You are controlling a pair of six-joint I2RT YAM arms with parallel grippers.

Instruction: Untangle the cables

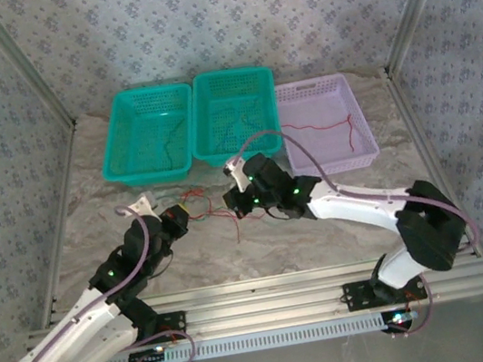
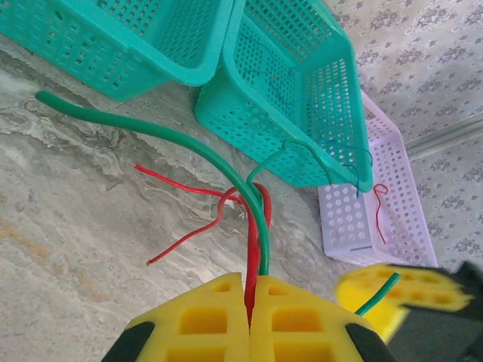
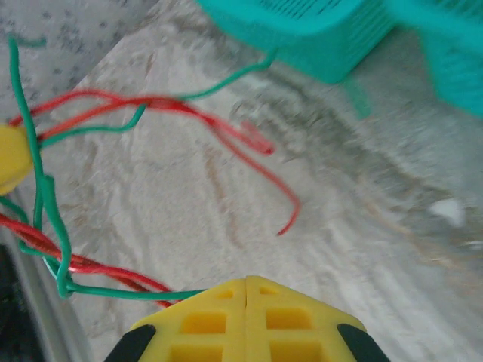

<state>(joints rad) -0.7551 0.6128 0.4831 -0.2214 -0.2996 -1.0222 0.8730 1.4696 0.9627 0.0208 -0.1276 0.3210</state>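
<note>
Working at the tangle of cables on the bench [image 1: 262, 251], just in front of the two teal baskets [image 1: 150, 171] and the lilac basket [image 1: 340, 163].

At the left end effector [image 2: 251, 286]: pads pressed fully together, clamping a red cable [image 2: 253, 237] and a green cable [image 2: 189, 145] side by side. At the right end effector [image 3: 247, 283]: also closed completely, apparently pinching a green strand entering from its left side. Cannot confirm any red one inside. Both close to each other, with crossed red and green loops between them, well above the marble-patterned surface.

For doing this step well:
- Keep the left grip firm as an anchor.
- Draw the right one away slowly, sideways and a little upward.
- Watch the small green loop wrapped around the red strands near the right pads.
- Stop if tightening there instead of sliding; better then to let go and take hold again nearer to the crossing.
- Avoid dragging the free red ends against the basket walls.

Some thin cables lying inside the baskets, one red in the lilac one.
</note>
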